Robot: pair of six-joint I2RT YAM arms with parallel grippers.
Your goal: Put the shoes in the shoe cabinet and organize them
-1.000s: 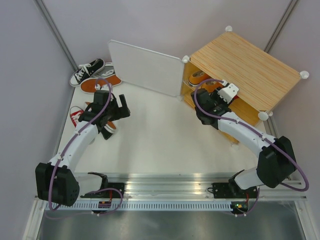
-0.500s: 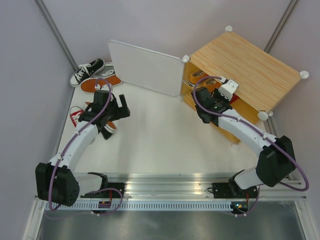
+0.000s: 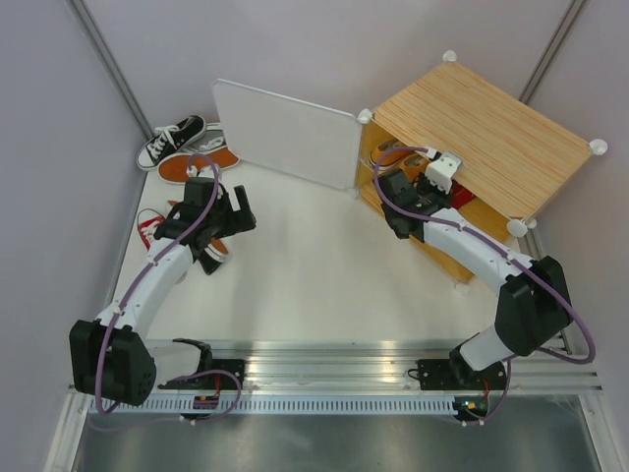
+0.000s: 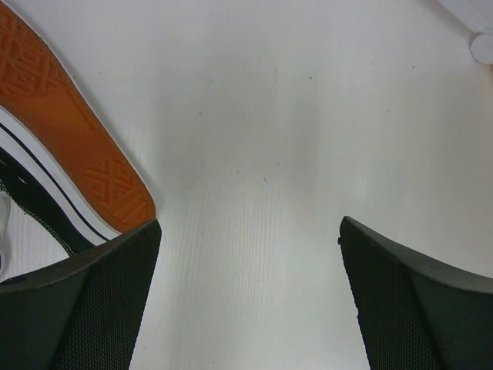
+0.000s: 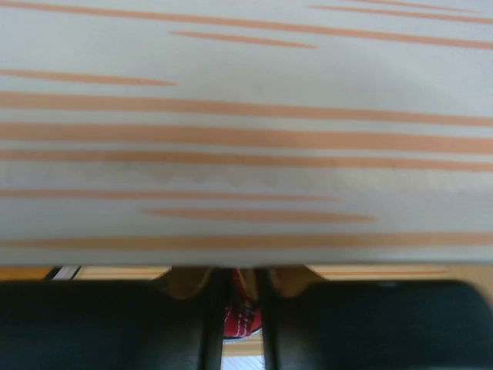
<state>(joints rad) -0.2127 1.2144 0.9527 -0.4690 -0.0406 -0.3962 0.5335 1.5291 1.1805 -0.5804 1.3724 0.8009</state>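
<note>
The shoe cabinet (image 3: 491, 138) stands at the back right with its white door (image 3: 285, 133) swung open. My right gripper (image 3: 425, 187) reaches into the cabinet's front, under the wooden top. In the right wrist view its fingers (image 5: 241, 277) leave only a thin slit, and a red shoe (image 5: 243, 322) shows through it, further in. An orange shoe (image 3: 386, 153) lies on the upper shelf. My left gripper (image 3: 221, 231) hangs open over the white floor (image 4: 262, 154). Beside its left finger, a black shoe (image 4: 69, 146) lies on its side, orange sole showing.
More shoes lie at the back left: a black one (image 3: 172, 140), a grey one (image 3: 211, 141), an orange one (image 3: 197, 164). A red one (image 3: 149, 226) lies by the left wall. A wood-grain panel (image 5: 246, 139) fills the right wrist view.
My right gripper has closed from about a third open to a thin slit and shifted slightly left and further into the cabinet. The left arm has not moved.
</note>
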